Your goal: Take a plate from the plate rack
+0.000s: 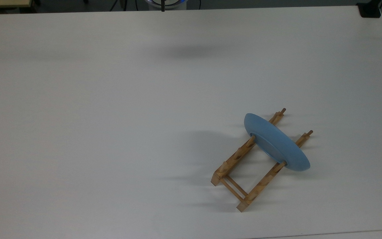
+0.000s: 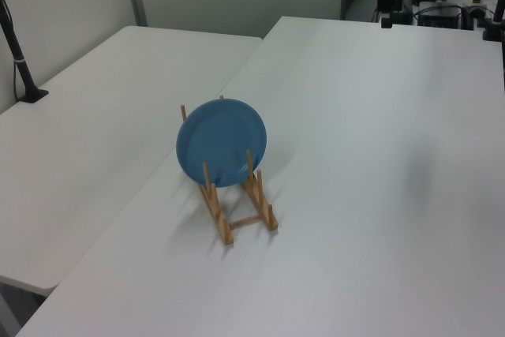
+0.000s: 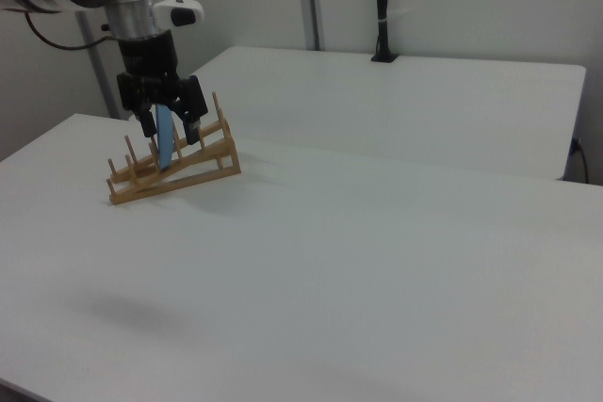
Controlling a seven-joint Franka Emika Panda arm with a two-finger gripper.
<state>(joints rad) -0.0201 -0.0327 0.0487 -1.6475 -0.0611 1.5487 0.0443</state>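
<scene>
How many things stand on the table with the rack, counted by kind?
plate: 1
plate rack: 1
Total: 2

text: none readable | labels: none | numbers: none

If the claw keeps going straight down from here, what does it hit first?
In the right view, the claw points down with the plate only seeming to be between its open fingers; the bare table top first, as the other views show it well away from the rack.
</scene>
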